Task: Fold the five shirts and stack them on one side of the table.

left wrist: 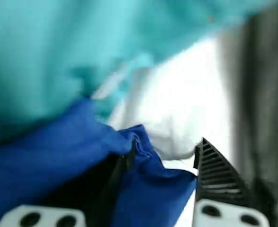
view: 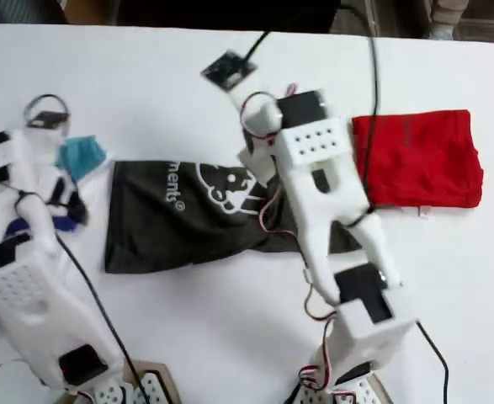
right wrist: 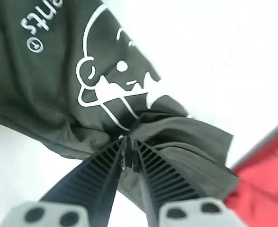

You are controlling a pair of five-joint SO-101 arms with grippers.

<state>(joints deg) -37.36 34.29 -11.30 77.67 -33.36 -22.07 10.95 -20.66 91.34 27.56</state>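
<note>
Fabric of the black shirt (right wrist: 49, 90) is pinched in our right gripper (right wrist: 129, 158) at the middle of the worktop (view: 221, 337), with the folded red shirt (view: 419, 158) near it. Our left gripper (left wrist: 167, 149) stands spread over the blue shirt (left wrist: 44, 161), which touches the teal shirt (left wrist: 58, 47) on our left side.

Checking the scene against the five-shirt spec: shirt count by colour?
black shirt: 1
red shirt: 1
teal shirt: 1
blue shirt: 1
white shirt: 1
Total: 5 shirts can be made out
</note>
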